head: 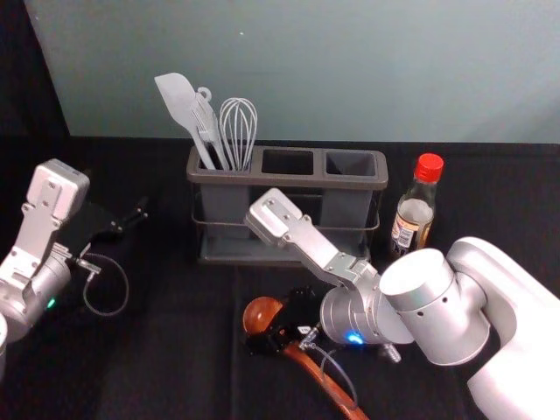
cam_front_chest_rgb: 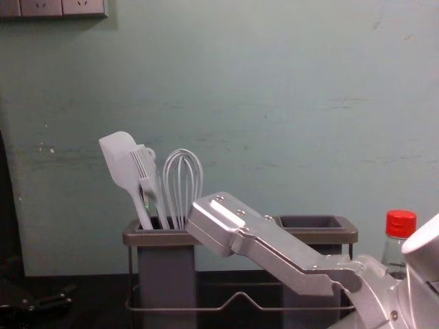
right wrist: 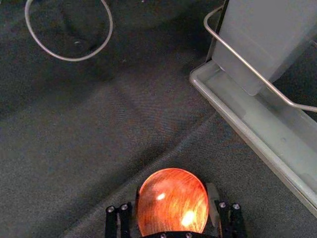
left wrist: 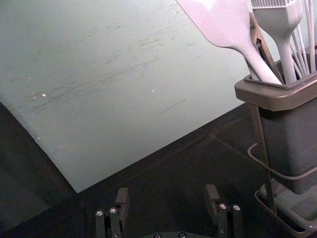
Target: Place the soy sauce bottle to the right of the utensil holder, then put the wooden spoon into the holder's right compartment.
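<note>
At the left edge of the head view, my left gripper is standing idle, jaws wide apart with nothing between them. At lower centre, my right gripper is sitting over the wooden spoon near its bowl; I cannot tell whether its jaws are gripping. Should the hold be bearing on that rounded end, the spoon may be swivelling as I am lifting, its long handle pulling down. The handle is pointing to the lower right; unless I am turning it downward, it may be catching the wire rail or rim of the utensil holder and missing the right compartment. My right arm is reaching in just before the soy sauce bottle; a careless elbow swing may be tipping it. Condition: the spoon is showing a glossy red-brown bowl and an orange-brown handle running to the bottom edge. The bottle, right of the holder, is standing upright, with red cap, clear neck and pale label.
</note>
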Controlling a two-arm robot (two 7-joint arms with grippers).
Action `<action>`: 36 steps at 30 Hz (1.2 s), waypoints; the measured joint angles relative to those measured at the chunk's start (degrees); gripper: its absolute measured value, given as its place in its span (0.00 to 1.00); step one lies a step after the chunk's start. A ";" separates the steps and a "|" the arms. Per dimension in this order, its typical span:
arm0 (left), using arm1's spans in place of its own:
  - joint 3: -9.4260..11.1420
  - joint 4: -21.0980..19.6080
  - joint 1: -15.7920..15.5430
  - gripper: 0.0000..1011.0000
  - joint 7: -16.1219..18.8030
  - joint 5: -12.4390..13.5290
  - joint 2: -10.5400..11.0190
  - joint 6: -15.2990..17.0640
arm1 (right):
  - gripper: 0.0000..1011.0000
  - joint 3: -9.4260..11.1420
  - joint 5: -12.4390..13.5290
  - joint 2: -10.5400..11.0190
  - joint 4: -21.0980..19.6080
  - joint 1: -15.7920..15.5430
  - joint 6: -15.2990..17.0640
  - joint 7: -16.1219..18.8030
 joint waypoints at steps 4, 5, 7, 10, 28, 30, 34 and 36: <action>0.00 0.00 0.00 0.99 0.00 0.00 0.00 0.00 | 0.82 0.00 0.03 0.00 -0.02 0.00 0.03 -0.05; 0.00 0.00 0.00 0.99 0.00 0.00 0.00 0.00 | 0.83 0.00 0.03 0.00 -0.02 0.00 0.03 -0.06; 0.00 0.00 0.00 0.99 0.00 0.00 0.00 0.00 | 0.82 0.00 0.04 0.00 -0.02 0.00 0.05 -0.06; 0.00 0.00 0.00 0.99 0.00 0.00 0.00 0.00 | 0.82 0.00 0.06 0.00 -0.02 0.00 0.08 -0.07; 0.00 0.00 0.00 0.99 0.00 0.00 0.00 0.00 | 0.82 9.75 3.36 0.75 -8.50 -6.54 -9.91 0.15; 0.00 0.00 0.00 0.99 0.00 0.01 0.00 0.00 | 0.83 10.53 4.12 1.33 -10.00 -7.31 -12.05 0.67; 0.00 0.00 0.00 0.99 0.00 0.01 0.00 0.00 | 0.82 11.87 5.65 2.59 -12.20 -8.47 -16.32 1.73; 0.00 0.00 0.00 0.99 0.00 0.00 0.00 0.00 | 0.82 12.63 6.60 3.32 -13.19 -9.14 -19.28 2.47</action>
